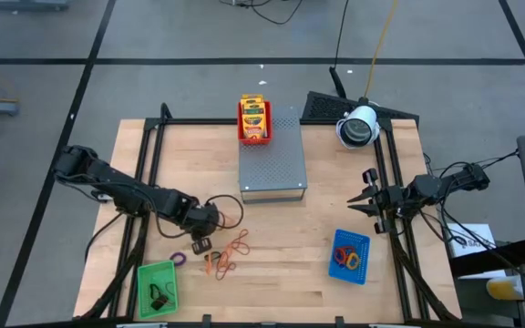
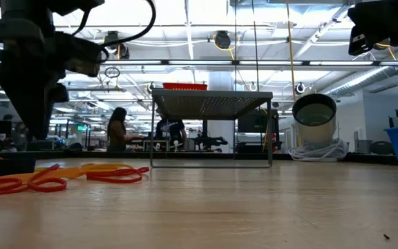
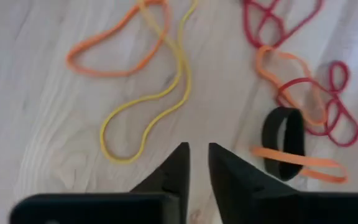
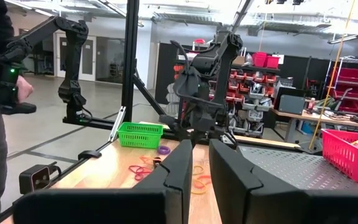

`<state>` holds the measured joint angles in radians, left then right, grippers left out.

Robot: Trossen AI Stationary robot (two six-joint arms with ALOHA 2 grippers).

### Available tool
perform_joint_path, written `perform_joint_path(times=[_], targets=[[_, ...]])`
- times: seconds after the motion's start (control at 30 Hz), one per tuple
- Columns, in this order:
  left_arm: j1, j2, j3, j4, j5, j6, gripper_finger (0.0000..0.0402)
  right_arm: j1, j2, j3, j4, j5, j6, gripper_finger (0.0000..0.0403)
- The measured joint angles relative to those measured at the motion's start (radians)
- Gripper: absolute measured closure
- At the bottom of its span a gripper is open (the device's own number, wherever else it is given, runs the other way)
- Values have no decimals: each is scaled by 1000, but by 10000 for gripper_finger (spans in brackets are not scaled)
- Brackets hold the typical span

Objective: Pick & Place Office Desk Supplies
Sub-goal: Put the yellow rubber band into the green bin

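Your left gripper (image 3: 197, 163) hangs over the rubber bands (image 1: 226, 255) near the table's front left, fingers slightly apart and empty. Line it over the yellow band (image 3: 148, 109), descend fully before closing. Right gripper (image 1: 365, 202) waits, nearly shut, holding nothing

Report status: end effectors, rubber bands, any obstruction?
Left end effector low over loose rubber bands, fingers slightly apart, holding nothing. Right end effector parked at right edge, empty. Nothing blocking the pile.
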<state>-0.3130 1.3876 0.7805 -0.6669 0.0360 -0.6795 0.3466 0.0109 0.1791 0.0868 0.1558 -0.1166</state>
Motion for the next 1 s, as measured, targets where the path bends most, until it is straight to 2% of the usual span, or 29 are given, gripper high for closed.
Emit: perform_joint_path(times=[0.3,0.5,0.73,1.0], targets=[[0,1,5,49,-8,-12,234,0,0,0,0,0,0,358],[17,74,97,6,-15,14,188,0,0,0,0,0,0,358],[33,210,233,-70,-25,30,166,0,0,0,0,0,0,358],[36,336,307,-53,20,27,165,0,0,0,0,0,0,358]])
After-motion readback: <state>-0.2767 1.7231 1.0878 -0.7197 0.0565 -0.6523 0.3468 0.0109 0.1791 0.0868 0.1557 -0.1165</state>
